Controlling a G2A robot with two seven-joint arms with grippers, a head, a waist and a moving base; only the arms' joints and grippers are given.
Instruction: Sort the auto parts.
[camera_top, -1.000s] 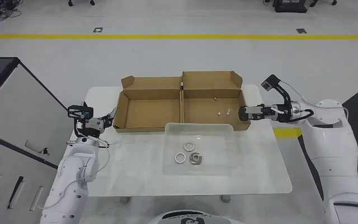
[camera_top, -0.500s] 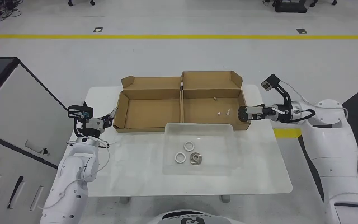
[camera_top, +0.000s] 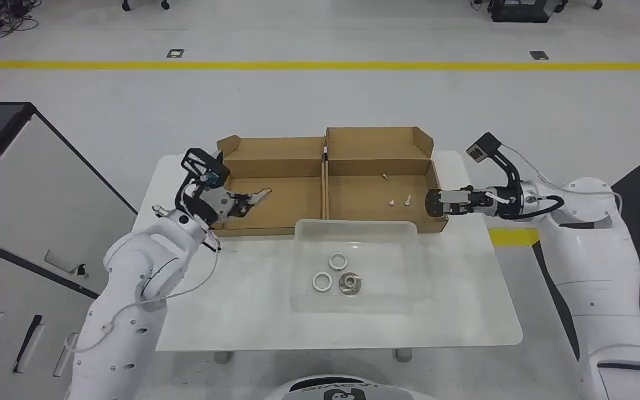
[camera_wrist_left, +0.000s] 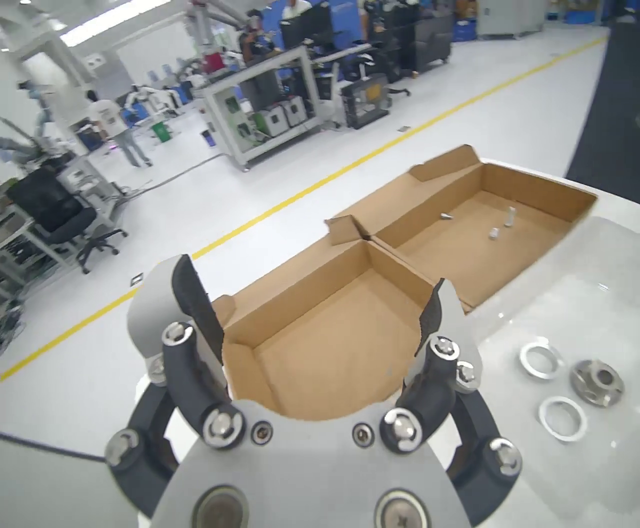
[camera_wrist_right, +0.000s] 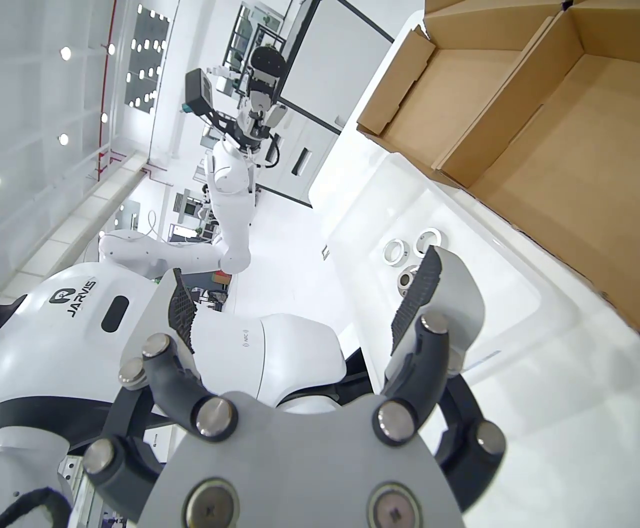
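1. From above, the left tool (camera_top: 256, 194) hangs over the left cardboard box (camera_top: 285, 200), and the right tool (camera_top: 433, 202) is beside the right box (camera_top: 375, 160).
2. The left wrist view shows its fingers spread and empty, and three small metal pieces (camera_wrist_left: 494, 233) in the right box.
3. The right wrist view shows its fingers spread and empty. Two rings (camera_wrist_right: 397, 250) and a flanged hub (camera_wrist_right: 406, 283) lie in the clear tray (camera_wrist_right: 500, 260) on the worktop (camera_wrist_right: 550, 400).

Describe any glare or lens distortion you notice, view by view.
Left wrist view: the yellow floor line bows slightly and the clear tray glints. Right wrist view: the ceiling lamps glare and the tray's walls curve. Top view: the light is even and the floor line runs straight.
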